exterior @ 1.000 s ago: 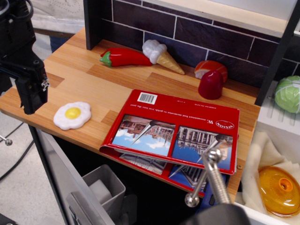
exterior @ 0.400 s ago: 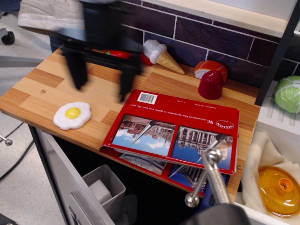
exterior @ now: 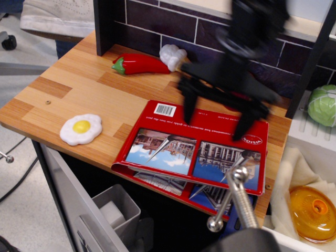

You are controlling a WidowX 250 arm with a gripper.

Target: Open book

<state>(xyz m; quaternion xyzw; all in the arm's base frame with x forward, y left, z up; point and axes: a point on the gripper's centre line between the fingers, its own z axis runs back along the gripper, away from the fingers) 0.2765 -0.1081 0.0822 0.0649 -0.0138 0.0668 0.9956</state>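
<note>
Swung from 10 to 1 o'clock: gripper (exterior: 216,115), spread wide over closed book (exterior: 194,147); hiding ice-cream cone (exterior: 171,55); egg (exterior: 80,129) at 9.

The gripper (exterior: 216,116) and the arm above it are smeared by motion blur over the far edge of the book (exterior: 191,149), so the fingertips' contact with the cover cannot be told, though the two fingers stand apart. Behind the book, the arm hides the cone of the ice cream toy (exterior: 172,55) and all but a sliver of what lies to its right. The cabbage (exterior: 323,105), right of the book, is cut by the picture's edge, and the book's near corner is covered by a metal rod (exterior: 233,197).
</note>
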